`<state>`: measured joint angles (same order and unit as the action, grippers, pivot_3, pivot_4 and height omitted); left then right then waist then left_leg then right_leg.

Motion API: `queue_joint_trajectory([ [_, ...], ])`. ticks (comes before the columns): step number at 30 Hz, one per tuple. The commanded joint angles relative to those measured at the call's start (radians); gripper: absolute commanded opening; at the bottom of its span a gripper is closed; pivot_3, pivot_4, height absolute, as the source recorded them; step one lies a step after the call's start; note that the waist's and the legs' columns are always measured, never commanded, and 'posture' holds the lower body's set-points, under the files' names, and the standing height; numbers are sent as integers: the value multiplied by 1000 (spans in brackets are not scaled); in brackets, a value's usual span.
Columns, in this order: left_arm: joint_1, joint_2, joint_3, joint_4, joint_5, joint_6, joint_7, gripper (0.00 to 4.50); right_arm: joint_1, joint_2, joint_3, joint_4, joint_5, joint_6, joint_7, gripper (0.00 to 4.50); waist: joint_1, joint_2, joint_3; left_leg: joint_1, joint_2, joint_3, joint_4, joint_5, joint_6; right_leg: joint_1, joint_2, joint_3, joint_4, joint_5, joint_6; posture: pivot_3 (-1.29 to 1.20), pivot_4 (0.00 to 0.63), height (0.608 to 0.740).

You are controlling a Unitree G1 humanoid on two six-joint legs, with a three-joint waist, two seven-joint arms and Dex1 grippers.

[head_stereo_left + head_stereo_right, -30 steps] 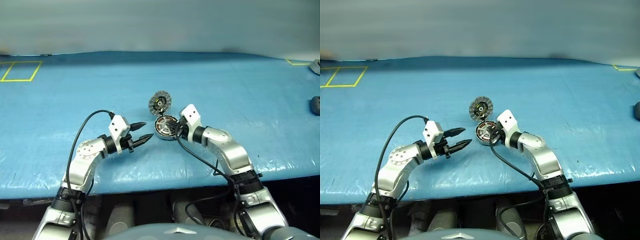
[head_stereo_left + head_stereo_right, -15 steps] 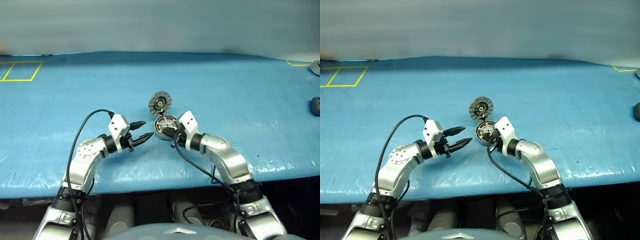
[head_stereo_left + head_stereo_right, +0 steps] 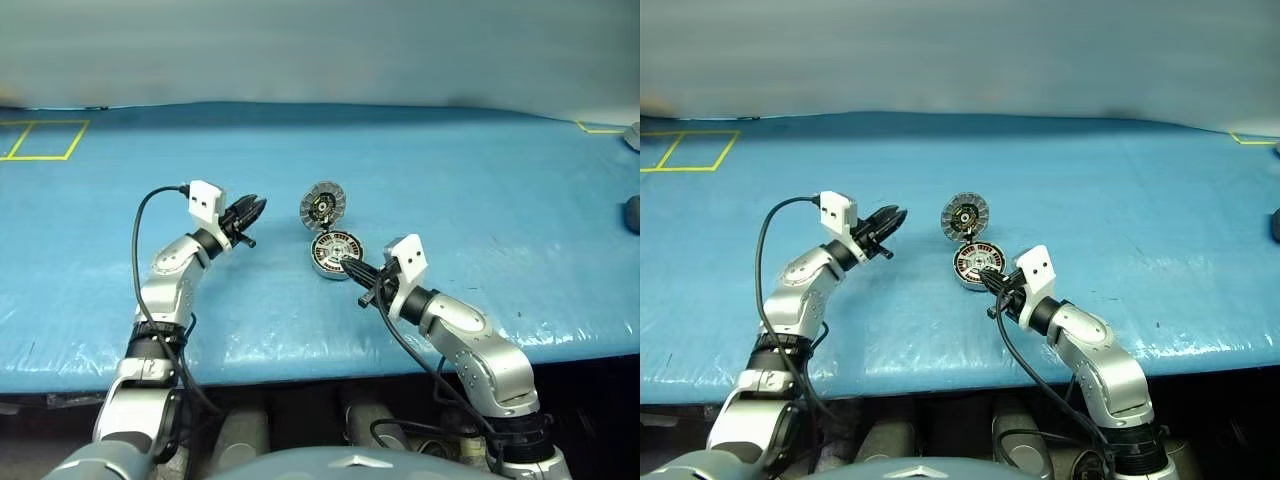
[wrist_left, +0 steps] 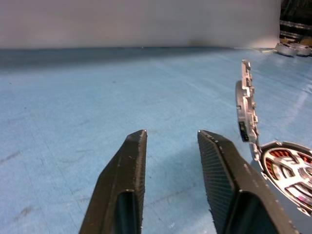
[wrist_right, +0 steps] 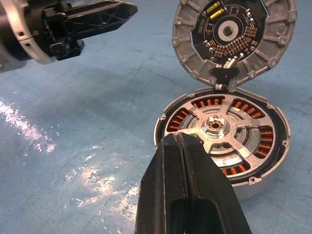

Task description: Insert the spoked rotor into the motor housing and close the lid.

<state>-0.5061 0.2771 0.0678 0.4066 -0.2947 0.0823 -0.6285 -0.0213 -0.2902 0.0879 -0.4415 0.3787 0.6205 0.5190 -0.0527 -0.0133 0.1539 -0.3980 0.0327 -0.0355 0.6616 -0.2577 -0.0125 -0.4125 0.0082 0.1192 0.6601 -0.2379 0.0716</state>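
No legible text, label, brand name, number or sign appears on any surface in these views.
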Motion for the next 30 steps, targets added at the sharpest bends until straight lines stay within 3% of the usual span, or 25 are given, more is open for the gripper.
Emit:
queue_joint_trajectory([
  [1,-113,-32,-14,138,33,-75,-12,46,52,-27,-8,-115,67,18,28,0,4,0,0,0,0,0,0,0,0,0,0,0,0,0,0,0,150,740],
  [7,-295,-98,-31,380,36,-129,-140,46,177,-115,-2,-226,82,50,22,0,10,-1,1,-2,-3,0,-1,-1,1,-1,-3,0,-2,0,0,0,150,740],
  [14,-445,-122,-54,611,102,-205,-219,46,233,-105,-39,-251,77,42,-66,0,3,-2,1,-2,-4,-1,0,-1,1,-1,-3,0,-1,-2,3,0,150,740],
  [19,-486,-132,-91,630,129,-221,-359,46,272,-103,-39,-268,72,31,-102,0,5,-2,1,-3,-4,-1,-1,-1,1,-1,-3,0,-1,-2,3,0,150,740],
  [30,-409,-155,-214,508,187,-242,-591,46,345,-100,-136,-327,114,12,-127,0,12,-2,1,-3,-4,-1,0,-1,2,-1,-3,0,-1,-1,2,0,150,740],
])
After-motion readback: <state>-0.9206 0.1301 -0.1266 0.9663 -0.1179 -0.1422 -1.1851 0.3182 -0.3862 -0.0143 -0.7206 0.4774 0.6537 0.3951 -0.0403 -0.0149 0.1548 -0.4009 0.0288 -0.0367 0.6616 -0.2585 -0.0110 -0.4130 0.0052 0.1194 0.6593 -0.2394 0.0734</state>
